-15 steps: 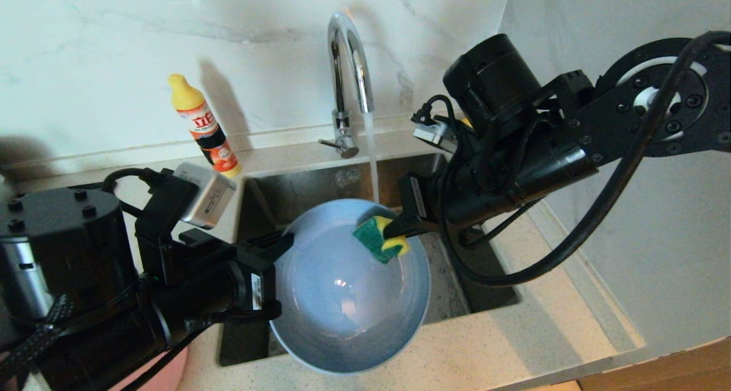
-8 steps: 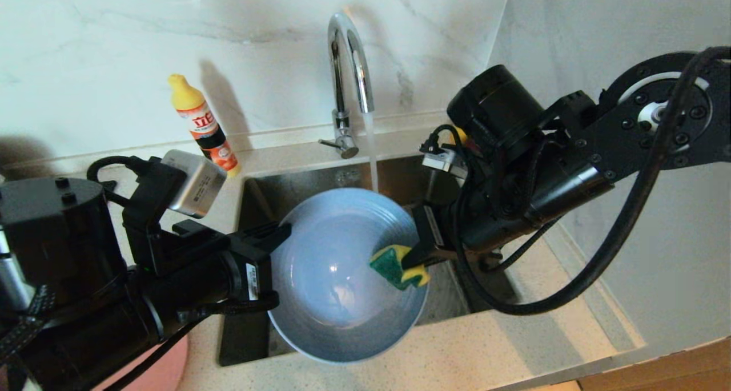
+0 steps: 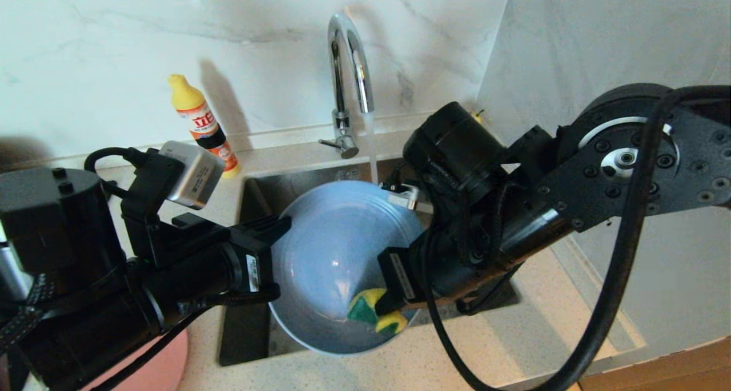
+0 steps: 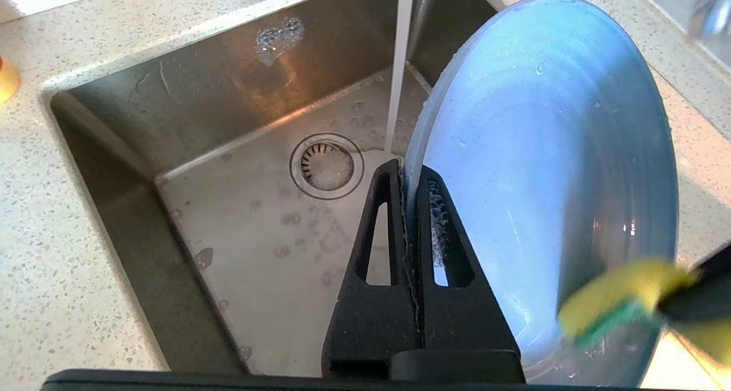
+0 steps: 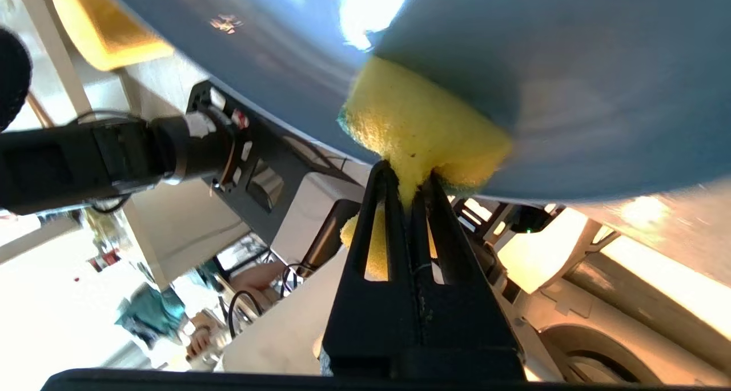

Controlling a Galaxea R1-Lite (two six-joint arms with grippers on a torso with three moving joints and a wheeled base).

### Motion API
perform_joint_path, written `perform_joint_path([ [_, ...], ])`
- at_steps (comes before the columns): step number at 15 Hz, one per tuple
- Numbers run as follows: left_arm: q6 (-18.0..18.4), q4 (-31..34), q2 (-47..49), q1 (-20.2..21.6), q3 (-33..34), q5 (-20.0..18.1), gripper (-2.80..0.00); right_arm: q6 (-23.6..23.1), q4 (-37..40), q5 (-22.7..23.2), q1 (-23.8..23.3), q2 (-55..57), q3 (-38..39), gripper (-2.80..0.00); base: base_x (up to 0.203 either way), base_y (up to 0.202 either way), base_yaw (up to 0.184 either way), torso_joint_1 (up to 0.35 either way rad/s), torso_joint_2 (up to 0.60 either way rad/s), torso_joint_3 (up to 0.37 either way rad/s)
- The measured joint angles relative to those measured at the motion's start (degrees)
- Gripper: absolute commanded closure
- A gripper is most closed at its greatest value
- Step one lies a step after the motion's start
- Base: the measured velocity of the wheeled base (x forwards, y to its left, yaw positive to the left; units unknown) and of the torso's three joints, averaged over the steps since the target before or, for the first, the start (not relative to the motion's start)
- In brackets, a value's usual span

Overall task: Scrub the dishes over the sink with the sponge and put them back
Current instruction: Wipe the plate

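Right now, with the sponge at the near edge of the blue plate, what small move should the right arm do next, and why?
Probably sweep the sponge back up across the grey-blue plate toward the far rim. The right gripper, shut on the sponge, presses it near the plate's low edge, so most of the face lies above it. The left gripper clamps the rim, holding the plate tilted over the sink.

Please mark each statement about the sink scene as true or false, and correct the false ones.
1. The left gripper is shut on the rim of the grey-blue plate. True.
2. The right gripper holds the sponge against the plate. True.
3. The faucet is turned off. False: water runs into the sink.
4. The plate lies flat on the sink floor. False: it is held tilted above it.
5. The soap bottle stands right of the faucet. False: left.
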Motion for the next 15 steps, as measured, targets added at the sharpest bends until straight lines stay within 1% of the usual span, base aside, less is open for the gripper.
perform_joint_path([
  [3,0.0,0.0,0.3,0.0,0.4,0.0,0.0,0.1,-1.8,-0.2,1.7,1.5,-1.2,0.0,0.0,0.0,0.0,0.0,0.0,0.0],
  [7,0.0,-0.4,1.4,-0.1,1.2,-0.2,0.0,0.3,-2.4,-0.3,2.3,3.0,-4.7,0.0,0.0,0.0,0.0,0.0,0.0,0.0],
  [10,0.2,-0.2,1.8,-0.2,1.5,-0.2,0.0,0.4,-3.1,-0.4,2.2,3.7,-7.1,0.0,0.0,0.0,0.0,0.0,0.0,0.0],
  [12,0.3,-0.2,1.8,-0.3,2.1,-0.2,0.0,0.6,-5.8,-0.5,1.8,3.8,-7.5,0.0,0.0,0.0,0.0,0.0,0.0,0.0],
  [15,0.4,-0.4,1.7,-0.3,2.7,-0.2,0.0,0.5,-7.4,-0.5,0.0,3.5,-7.6,0.0,0.0,0.0,0.0,0.0,0.0,0.0],
])
